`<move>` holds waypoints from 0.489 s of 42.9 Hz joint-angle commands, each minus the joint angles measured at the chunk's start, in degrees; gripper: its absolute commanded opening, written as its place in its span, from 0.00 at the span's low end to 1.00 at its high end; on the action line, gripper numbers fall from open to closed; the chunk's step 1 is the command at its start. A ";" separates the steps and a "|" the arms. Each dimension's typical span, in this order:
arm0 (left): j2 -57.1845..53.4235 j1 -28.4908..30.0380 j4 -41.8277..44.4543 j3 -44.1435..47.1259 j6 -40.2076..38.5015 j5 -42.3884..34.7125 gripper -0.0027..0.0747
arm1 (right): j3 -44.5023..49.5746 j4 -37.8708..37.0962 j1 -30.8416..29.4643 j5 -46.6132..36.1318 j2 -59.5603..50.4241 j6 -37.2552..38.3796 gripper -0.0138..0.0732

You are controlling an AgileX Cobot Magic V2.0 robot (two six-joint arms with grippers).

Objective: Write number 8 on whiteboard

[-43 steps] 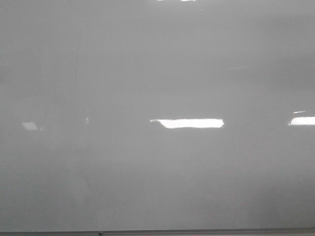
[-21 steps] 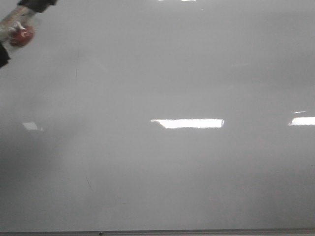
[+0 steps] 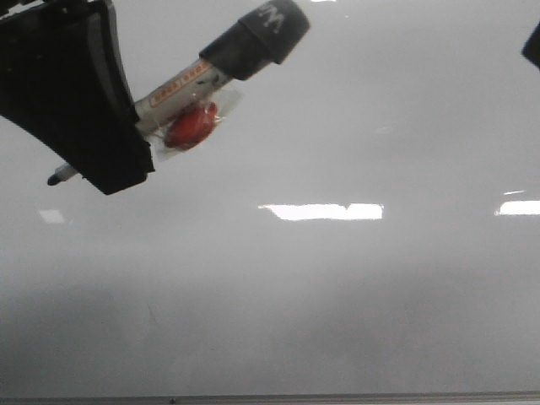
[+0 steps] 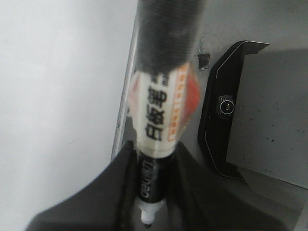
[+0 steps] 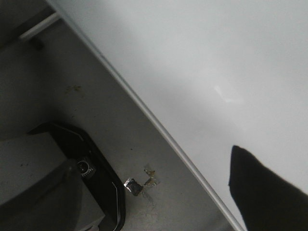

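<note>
The whiteboard [image 3: 337, 287] fills the front view, glossy pale grey with bright light reflections. No number 8 shows on it. My left gripper [image 3: 101, 152] hangs in front of its upper left, shut on a marker [image 3: 190, 97] with a white labelled barrel and a black end. The marker's tip [image 3: 55, 179] sticks out to the left. In the left wrist view the marker [image 4: 161, 110] sits between the two dark fingers [image 4: 115, 183], beside the whiteboard [image 4: 57, 96]. My right gripper [image 3: 533, 46] is a dark sliver at the right edge. Only one finger [image 5: 264, 192] shows over the whiteboard [image 5: 216, 57].
The board's thin grey frame edge [image 3: 337, 397] runs along the bottom. A faint short stroke [image 3: 150, 314] marks the lower left. Beyond the board's edge lie a grey surface, a black camera base [image 4: 224, 130], also in the right wrist view [image 5: 96, 178], and a foil scrap [image 5: 134, 186].
My left gripper with the marker has come into the front view from the upper left corner, moving right and down. The right gripper's dark sliver has appeared at the right edge.
</note>
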 commanded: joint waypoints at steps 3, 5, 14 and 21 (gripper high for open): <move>-1.42 -1.68 -1.19 -1.95 0.02 -2.12 0.01 | -3.61 3.71 8.42 -1.90 2.14 -8.78 0.81; -1.42 -1.71 -1.28 -1.95 0.02 -2.22 0.01 | -4.39 3.71 11.33 -2.39 3.05 -9.55 0.78; -1.42 -1.71 -1.42 -1.95 0.05 -2.78 0.01 | -7.74 3.83 19.52 -7.00 8.34 -9.60 0.75; -1.42 -1.71 -1.42 -1.95 0.15 -3.74 0.01 | -9.71 6.23 21.73 -10.53 12.28 -9.67 0.75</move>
